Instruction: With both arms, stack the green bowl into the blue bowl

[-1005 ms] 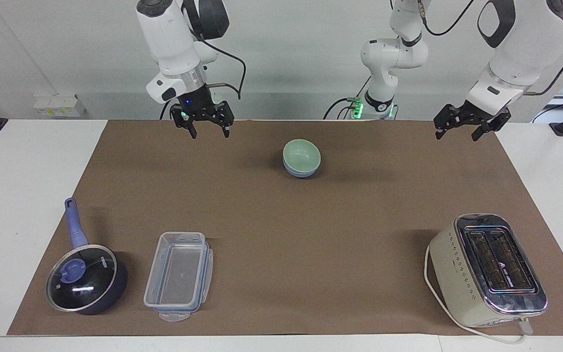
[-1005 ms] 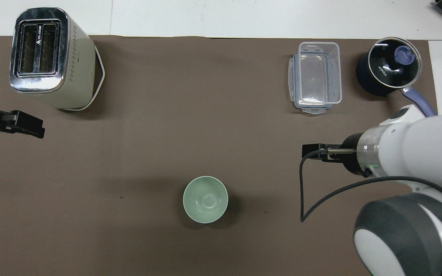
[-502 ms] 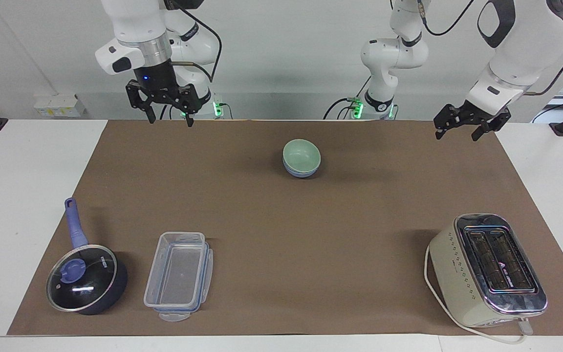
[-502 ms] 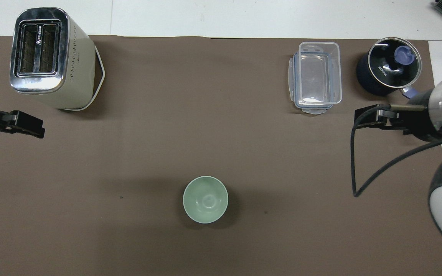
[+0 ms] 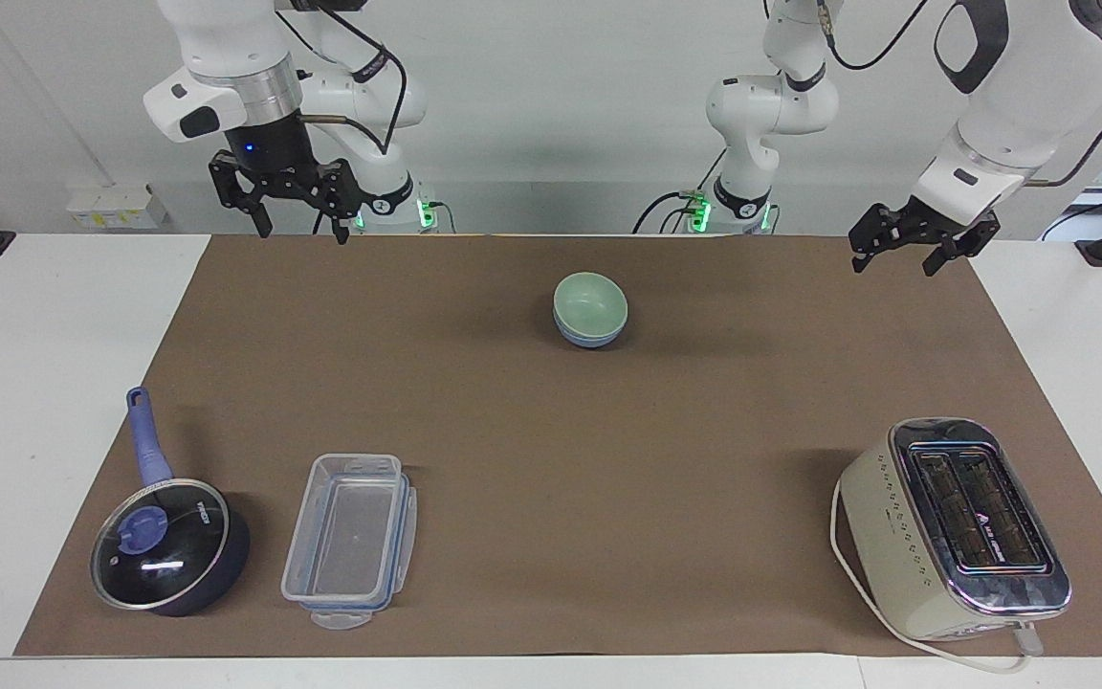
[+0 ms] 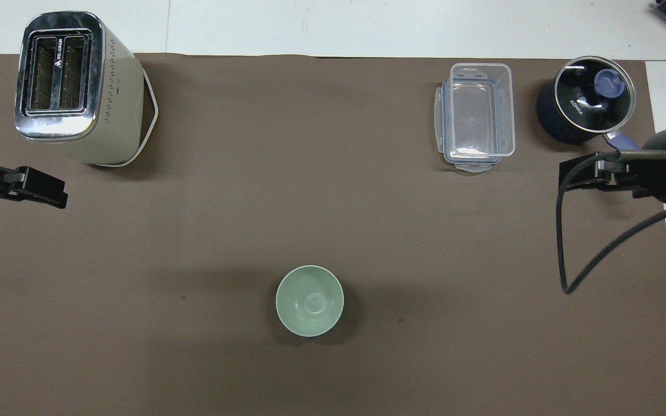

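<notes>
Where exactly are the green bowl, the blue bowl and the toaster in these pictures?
green bowl (image 5: 590,299): facing view, on its inside wall.
blue bowl (image 5: 589,338): facing view, on its outer wall showing under the green bowl.
toaster (image 5: 980,514): facing view, on its slotted metal top.

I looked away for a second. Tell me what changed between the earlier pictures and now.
The right gripper, open and empty, pulled away from the bowls toward the right arm's end of the table and rose, back near its base. The left gripper stayed raised and open. The green bowl still sits nested in the blue bowl; the toaster, saucepan and plastic container did not move.
</notes>
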Controlling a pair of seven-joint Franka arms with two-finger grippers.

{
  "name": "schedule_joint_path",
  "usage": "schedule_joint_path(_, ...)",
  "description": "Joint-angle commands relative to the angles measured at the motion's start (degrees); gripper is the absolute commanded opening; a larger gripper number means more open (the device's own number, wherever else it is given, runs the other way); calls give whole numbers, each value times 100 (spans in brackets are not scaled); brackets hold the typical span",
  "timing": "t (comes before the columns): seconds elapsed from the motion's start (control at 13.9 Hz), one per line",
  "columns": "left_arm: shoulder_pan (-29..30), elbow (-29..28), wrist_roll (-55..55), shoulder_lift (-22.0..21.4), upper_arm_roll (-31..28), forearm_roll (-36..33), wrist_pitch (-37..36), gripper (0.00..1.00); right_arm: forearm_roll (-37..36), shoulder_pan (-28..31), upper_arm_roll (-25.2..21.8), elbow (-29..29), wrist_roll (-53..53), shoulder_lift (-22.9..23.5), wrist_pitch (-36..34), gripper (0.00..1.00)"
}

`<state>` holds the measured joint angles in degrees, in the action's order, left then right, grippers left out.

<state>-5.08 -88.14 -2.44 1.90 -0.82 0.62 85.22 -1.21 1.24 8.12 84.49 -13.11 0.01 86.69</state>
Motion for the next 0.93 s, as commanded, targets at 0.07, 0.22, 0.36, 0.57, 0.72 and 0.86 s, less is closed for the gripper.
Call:
schedule_joint_path(0.07,24,148,-55,65,21,-97,-137,100,191,237,58,278,308,-168,-38,100)
schedule_joint_path(0.22,24,148,-55,65,21,-97,-146,100,191,237,41,313,353,-212,-64,100)
schedule_joint_path(0.36,24,148,-46,65,21,-97,-146,100,191,228,32,340,301,-221,-29,100)
schedule_joint_path(0.57,24,148,-55,57,21,-97,-146,100,191,228,32,349,274,-229,-29,100)
schedule_joint_path(0.72,24,148,-55,65,21,-97,-146,100,191,228,32,349,221,-229,-29,100)
schedule_joint_path(0.86,24,148,-46,65,21,-97,-146,100,191,219,32,349,221,-229,-29,100)
